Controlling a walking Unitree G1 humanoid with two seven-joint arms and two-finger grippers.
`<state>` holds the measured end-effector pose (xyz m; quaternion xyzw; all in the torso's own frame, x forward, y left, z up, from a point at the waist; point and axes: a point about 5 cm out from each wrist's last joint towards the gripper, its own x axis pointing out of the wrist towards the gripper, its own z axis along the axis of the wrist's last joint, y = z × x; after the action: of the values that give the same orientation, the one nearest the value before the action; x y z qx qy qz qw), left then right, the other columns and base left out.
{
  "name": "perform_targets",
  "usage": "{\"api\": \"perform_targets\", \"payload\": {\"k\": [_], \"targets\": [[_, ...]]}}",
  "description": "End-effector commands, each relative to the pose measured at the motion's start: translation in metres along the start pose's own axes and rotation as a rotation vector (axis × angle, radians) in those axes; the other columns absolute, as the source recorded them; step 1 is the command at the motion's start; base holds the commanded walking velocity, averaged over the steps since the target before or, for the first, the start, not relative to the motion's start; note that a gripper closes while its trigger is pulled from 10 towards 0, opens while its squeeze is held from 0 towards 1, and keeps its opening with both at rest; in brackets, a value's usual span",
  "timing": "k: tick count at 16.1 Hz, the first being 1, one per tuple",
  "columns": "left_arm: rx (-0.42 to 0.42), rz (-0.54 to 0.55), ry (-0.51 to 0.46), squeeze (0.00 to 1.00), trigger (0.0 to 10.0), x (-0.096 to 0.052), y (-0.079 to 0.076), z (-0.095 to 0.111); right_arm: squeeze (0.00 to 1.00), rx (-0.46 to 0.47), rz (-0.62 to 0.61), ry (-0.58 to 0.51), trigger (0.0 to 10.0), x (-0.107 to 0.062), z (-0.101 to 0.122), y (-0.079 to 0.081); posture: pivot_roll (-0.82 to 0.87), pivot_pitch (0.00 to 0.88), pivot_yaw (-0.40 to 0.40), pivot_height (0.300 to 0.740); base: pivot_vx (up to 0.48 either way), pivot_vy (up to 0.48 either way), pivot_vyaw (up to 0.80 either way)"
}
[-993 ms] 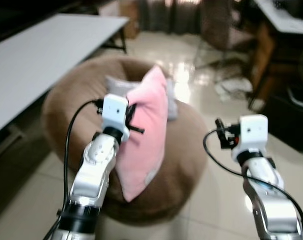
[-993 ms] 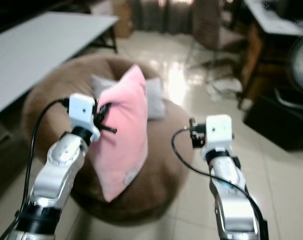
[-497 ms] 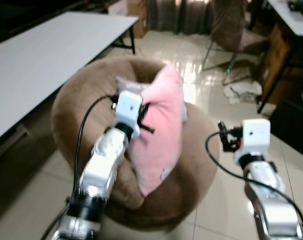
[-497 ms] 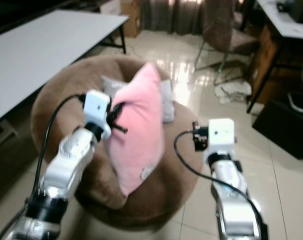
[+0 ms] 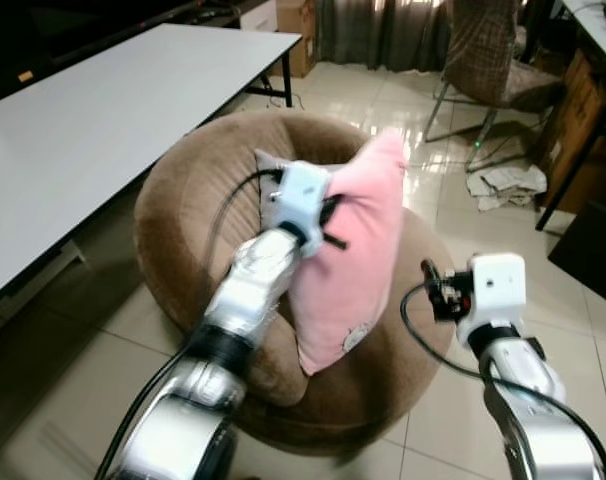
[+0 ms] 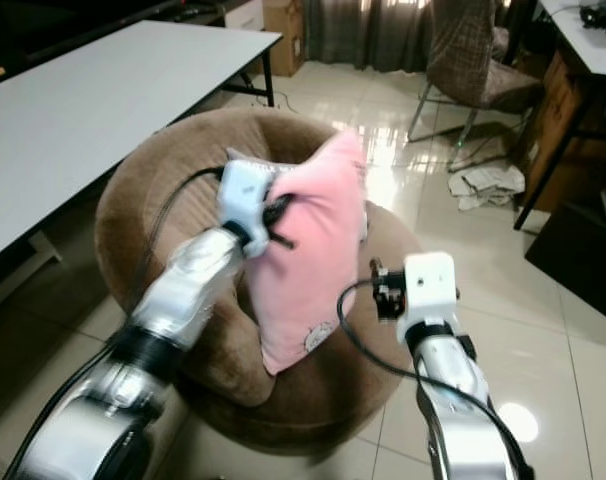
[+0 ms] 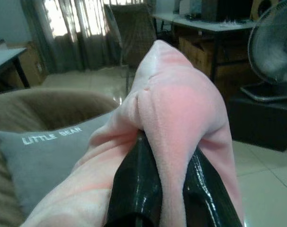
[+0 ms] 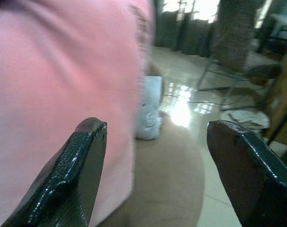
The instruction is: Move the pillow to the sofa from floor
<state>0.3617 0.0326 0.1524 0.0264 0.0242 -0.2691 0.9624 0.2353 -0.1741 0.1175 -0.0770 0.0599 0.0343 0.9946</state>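
Two pillows: the left gripper pinches the pink pillow above the brown sofa, now farther forward; a grey pillow lies there. Right gripper gapes empty.

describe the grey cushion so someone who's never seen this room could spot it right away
Find the big round brown beanbag sofa on the tiled floor beside the long white table. The grey cushion lies on its seat, partly hidden behind the pink pillow pinched in the left claw. It is the grey one, printed with white "LITTLE BEAR" lettering.
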Motion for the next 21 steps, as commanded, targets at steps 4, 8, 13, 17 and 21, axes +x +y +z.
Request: {"api": "perform_targets", "payload": {"k": [4, 8, 13, 17, 21], "targets": [[-0.041, 0.133, 0.053, 0.00, 10.0, 0.019, 0.000, 0.005, 0.00, -0.019, 0.057, 0.014, 10.0, -0.015, -0.001, 0.000, -0.15, 0.081, 0.114, 0.740, 0.000, 0.000, 0.00], [-0.038, 0.399, 0.130, 0.00, 10.0, 0.014, 0.036, -0.003, 0.00, -0.037, 0.127, 0.038, 10.0, -0.027, -0.003, 0.011, -0.16, 0.133, 0.145, 0.740, 0.000, 0.000, 0.00], [0.054, 0.686, 0.260, 1.00, 10.0, -0.021, 0.105, -0.020, 0.00, -0.117, 0.369, 0.075, 10.0, -0.024, -0.008, 0.032, -0.12, 0.165, 0.121, 0.740, 0.000, 0.000, 0.00], [0.032, 0.766, 0.246, 1.00, 10.0, -0.035, 0.126, -0.021, 0.00, -0.136, 0.403, 0.074, 10.0, -0.010, -0.007, 0.035, -0.10, 0.165, 0.086, 0.740, 0.000, 0.000, 0.00], [0.036, 0.752, 0.123, 1.00, 10.0, -0.031, 0.132, 0.001, 0.00, -0.139, 0.400, 0.049, 10.0, -0.001, -0.003, 0.034, -0.08, 0.147, 0.082, 0.740, 0.000, 0.000, 0.00]]}}
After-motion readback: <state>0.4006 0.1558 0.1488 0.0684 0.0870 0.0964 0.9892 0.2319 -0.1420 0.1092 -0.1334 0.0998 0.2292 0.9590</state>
